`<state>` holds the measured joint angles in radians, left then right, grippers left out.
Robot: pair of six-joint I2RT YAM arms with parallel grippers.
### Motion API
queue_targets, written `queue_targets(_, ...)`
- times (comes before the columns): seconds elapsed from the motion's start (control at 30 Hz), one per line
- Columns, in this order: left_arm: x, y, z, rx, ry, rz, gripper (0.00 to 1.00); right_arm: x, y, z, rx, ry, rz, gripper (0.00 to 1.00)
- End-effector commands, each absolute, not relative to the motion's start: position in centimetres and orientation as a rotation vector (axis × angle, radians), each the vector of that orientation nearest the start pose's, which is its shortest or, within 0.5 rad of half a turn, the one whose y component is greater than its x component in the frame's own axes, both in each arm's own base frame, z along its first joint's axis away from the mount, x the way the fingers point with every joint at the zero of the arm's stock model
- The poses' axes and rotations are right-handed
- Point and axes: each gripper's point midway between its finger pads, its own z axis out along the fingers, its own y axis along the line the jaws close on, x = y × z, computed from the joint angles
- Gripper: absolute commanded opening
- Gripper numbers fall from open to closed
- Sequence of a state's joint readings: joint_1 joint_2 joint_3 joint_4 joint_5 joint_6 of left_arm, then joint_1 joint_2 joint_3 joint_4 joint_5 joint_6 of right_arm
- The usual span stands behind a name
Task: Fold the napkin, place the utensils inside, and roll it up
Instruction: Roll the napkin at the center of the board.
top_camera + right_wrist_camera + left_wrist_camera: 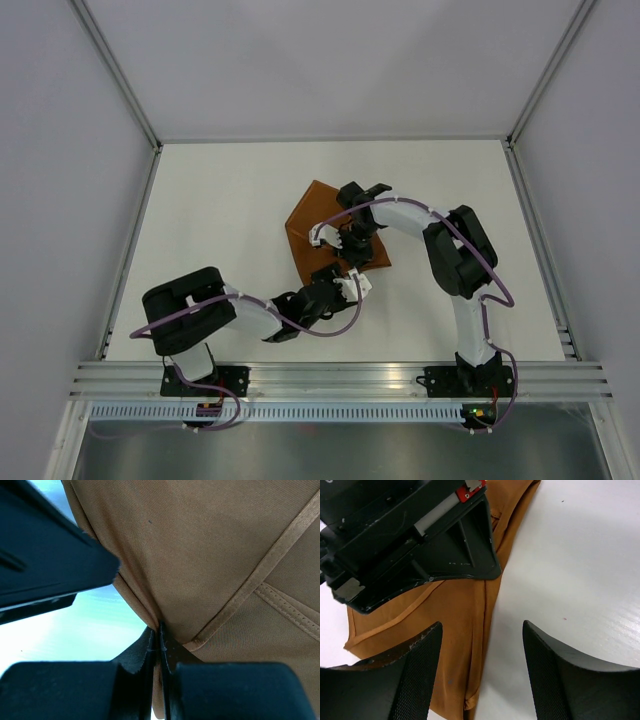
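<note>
The napkin (pixel 312 212) lies on the white bench (pixel 220 220) a little right of its middle. It is gathered into an uneven, folded shape, with one pointed corner toward the far side and its near edge close to both arms. The cloth is rust-orange with a slight sheen. In the right wrist view a sewn hem (pixel 260 575) runs slantwise across the cloth and meets a second stitched band lower down.

The right pincer (pixel 159 652) is clenched on the napkin. Its two dark fingers are pressed together with a thin pleat of cloth nipped between them, and the fabric fans out taut from that spot. From above, this pincer sits over the middle of the cloth, with the right arm bent in from the right side.

The left pincer (pixel 482 675) is released, its jaws standing wide apart at the napkin's near edge. One of its textured pads (pixel 415 680) is over the orange cloth and the other is over bare bench, with the folded edge of the napkin running between them. Whether the pad touches the cloth cannot be told. The right pincer's black body fills the upper left of that view, just beyond the left one.
</note>
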<state>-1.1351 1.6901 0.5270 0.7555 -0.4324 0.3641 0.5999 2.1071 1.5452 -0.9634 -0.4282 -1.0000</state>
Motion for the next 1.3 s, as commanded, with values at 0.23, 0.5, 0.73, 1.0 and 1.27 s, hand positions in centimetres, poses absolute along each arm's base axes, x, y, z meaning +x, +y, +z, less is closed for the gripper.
queue_targets(0.23, 25.5, -34.5, 5.3, 1.269, 1.547, -0.213, 0.70, 26.3, 22.8, -2.3, -2.209, 2.149, 0.832, 0.08)
queue_targets(0.5, 26.5, -34.3, 3.5, 1.299, 1.619, -0.219, 0.62, 26.1, 22.2, -1.5, -2.198, 2.142, 0.935, 0.06)
queue_targets(0.73, 25.8, -34.8, 2.2, 1.351, 1.652, -0.255, 0.59, 26.1, 21.8, -1.5, -2.187, 2.151, 0.963, 0.06)
queue_targets(1.0, 24.4, -35.4, -0.4, 1.418, 1.737, -0.332, 0.41, 26.6, 21.6, -1.4, -2.160, 2.160, 0.967, 0.06)
queue_targets(1.27, 23.4, -35.6, -1.4, 1.427, 1.784, -0.390, 0.18, 26.8, 21.6, -1.4, -2.151, 2.159, 0.975, 0.06)
